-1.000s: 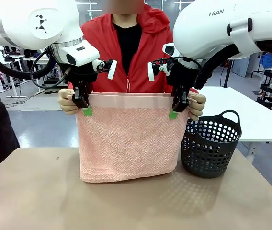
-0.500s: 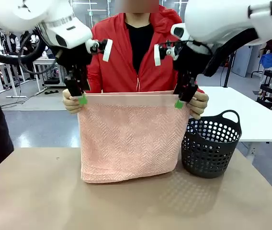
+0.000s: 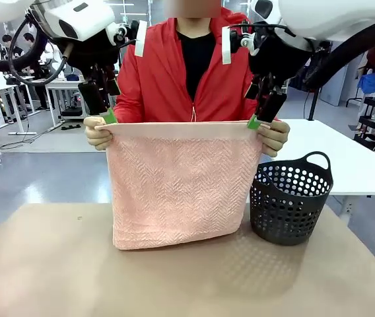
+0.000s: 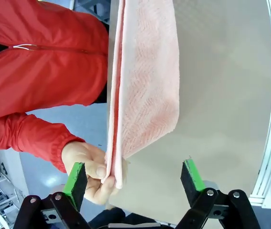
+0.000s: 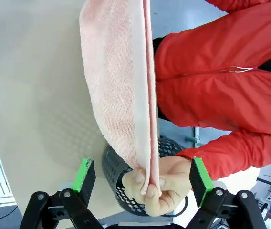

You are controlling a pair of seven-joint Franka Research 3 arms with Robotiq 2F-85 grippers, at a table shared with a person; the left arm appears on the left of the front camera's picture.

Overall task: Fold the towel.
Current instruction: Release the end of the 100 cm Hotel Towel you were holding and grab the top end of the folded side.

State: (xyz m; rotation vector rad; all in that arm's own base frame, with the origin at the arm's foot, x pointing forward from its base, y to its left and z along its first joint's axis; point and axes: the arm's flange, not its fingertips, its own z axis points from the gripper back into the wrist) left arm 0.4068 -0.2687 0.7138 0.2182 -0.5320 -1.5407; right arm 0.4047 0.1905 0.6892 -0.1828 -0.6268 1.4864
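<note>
You'll see left gripper (image 4: 134, 177) jaws spread wide, gripping nothing | right gripper (image 5: 141, 175) likewise spread, holding nothing | towel (image 3: 177, 185) doubled over, hanging from the person's hands (image 3: 97, 132) at its top corners, bottom resting mid-worktop (image 3: 174, 284) near the far edge | perforated basket (image 3: 290, 205) just beside, rightward

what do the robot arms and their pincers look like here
The left arm and right arm have smooth rounded white shells, with black cables looping off the wrists. The left pincer and right pincer are black, each with two fingers tipped by bright green pads.
</note>
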